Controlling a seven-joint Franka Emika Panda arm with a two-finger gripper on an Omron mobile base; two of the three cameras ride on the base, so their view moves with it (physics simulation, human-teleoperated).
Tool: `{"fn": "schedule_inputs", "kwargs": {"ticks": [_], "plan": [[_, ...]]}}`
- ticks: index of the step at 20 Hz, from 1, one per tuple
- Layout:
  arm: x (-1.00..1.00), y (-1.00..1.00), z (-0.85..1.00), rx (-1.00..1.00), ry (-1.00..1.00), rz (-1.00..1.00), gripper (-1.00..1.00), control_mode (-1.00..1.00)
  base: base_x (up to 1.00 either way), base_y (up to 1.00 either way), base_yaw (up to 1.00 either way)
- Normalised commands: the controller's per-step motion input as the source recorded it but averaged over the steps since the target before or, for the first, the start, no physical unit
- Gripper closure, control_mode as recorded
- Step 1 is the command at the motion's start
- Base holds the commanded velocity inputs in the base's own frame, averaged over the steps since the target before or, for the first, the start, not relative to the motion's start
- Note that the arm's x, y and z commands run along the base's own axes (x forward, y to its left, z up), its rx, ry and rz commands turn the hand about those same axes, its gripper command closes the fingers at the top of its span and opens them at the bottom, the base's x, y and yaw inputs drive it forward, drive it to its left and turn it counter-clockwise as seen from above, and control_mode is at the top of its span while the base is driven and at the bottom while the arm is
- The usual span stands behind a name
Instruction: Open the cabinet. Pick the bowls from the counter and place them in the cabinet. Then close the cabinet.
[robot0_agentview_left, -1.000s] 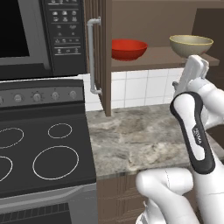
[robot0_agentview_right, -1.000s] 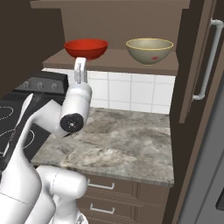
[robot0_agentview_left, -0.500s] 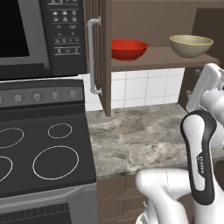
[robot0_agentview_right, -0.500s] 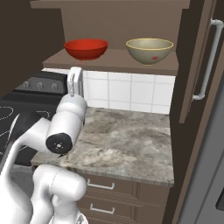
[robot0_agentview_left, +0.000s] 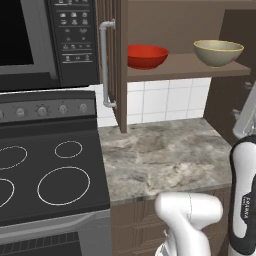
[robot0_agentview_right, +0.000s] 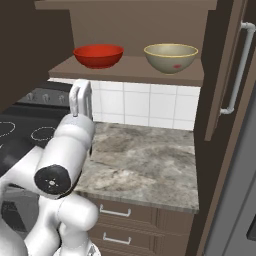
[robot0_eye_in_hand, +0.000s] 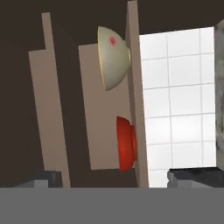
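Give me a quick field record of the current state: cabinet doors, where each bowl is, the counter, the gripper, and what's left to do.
cabinet: both doors open
left door: swung out, edge-on beside the microwave
right door: swung out at the right
red bowl: on the cabinet shelf, left
beige bowl: on the same shelf, right, apart from the red bowl
counter: no bowls on it
gripper: open, holding nothing, facing the shelf
remaining: close the cabinet doors
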Motion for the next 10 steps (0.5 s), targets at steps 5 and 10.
{"fn": "schedule_inputs", "kwargs": {"ticks": [5, 10], "plan": [[-0.91, 0.68, 0.0, 0.0, -0.02, 0.0, -1.0, -1.0, 0.0, 0.0, 0.0], [-0.74, 0.95, -0.04, 0.0, -0.05, 0.0, -1.0, -1.0, 0.0, 0.0, 0.0]]}}
